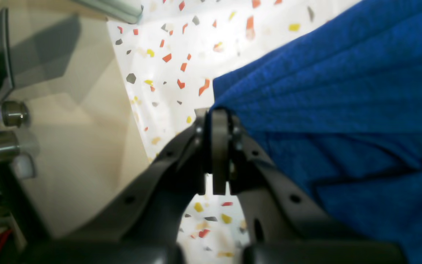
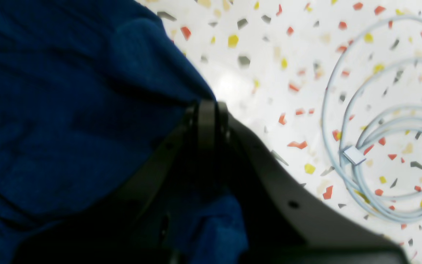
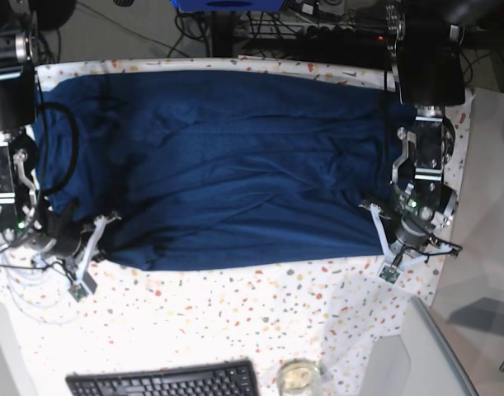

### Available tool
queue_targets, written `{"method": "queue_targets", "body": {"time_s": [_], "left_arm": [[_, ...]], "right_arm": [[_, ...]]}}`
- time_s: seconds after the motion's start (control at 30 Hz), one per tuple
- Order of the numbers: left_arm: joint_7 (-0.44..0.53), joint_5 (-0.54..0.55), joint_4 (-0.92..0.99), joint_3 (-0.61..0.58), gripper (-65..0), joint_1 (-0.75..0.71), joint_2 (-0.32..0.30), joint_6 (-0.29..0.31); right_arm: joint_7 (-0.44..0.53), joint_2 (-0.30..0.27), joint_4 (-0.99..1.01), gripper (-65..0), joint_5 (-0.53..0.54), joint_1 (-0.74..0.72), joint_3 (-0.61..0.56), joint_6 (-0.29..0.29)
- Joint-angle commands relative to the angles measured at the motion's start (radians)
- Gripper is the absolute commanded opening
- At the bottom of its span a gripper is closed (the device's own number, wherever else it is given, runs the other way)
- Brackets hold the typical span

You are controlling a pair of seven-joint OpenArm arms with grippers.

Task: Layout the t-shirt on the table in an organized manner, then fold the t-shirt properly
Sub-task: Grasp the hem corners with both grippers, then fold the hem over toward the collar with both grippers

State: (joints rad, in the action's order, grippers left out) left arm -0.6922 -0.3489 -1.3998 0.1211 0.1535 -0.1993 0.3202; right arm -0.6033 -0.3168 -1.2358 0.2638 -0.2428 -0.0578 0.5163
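Observation:
The dark navy t-shirt (image 3: 227,157) lies spread wide across the speckled table (image 3: 235,305), with creases through its middle. On the right of the base view, my left gripper (image 3: 369,203) is shut on the shirt's near corner. The left wrist view shows its jaws (image 1: 217,112) pressed together on the edge of the blue fabric (image 1: 335,102). On the left of the base view, my right gripper (image 3: 109,219) is shut on the other near corner. In the right wrist view, its jaws (image 2: 207,105) pinch the fabric (image 2: 68,110), and some cloth hangs under the fingers.
A coiled pale cable (image 2: 387,146) lies on the table beside the right gripper. A black keyboard (image 3: 165,381) and a glass (image 3: 299,378) sit at the near edge. The table's side edge and a beige floor (image 1: 86,146) are close to the left gripper.

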Motion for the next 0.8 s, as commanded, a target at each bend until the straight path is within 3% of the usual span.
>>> {"method": "queue_targets", "body": {"time_s": [0.0,0.37,0.77], "left_arm": [[0.013,0.024,-0.056,0.01,-65.0,-0.01,-0.012,-0.006],[0.013,0.155,-0.318,0.185,-65.0,-0.355,0.022,-0.008],[0.015,0.215,-0.369,0.259,-65.0,-0.503,0.027,-0.008]], "right_arm": [[0.015,-0.018,-0.035,-65.0,0.01,-0.008,0.008,-0.002],[0.015,-0.04,-0.206,-65.0,0.01,0.213,0.011,-0.008],[0.015,-0.041,-0.272,-65.0,0.01,0.379,0.167,-0.002]]}}
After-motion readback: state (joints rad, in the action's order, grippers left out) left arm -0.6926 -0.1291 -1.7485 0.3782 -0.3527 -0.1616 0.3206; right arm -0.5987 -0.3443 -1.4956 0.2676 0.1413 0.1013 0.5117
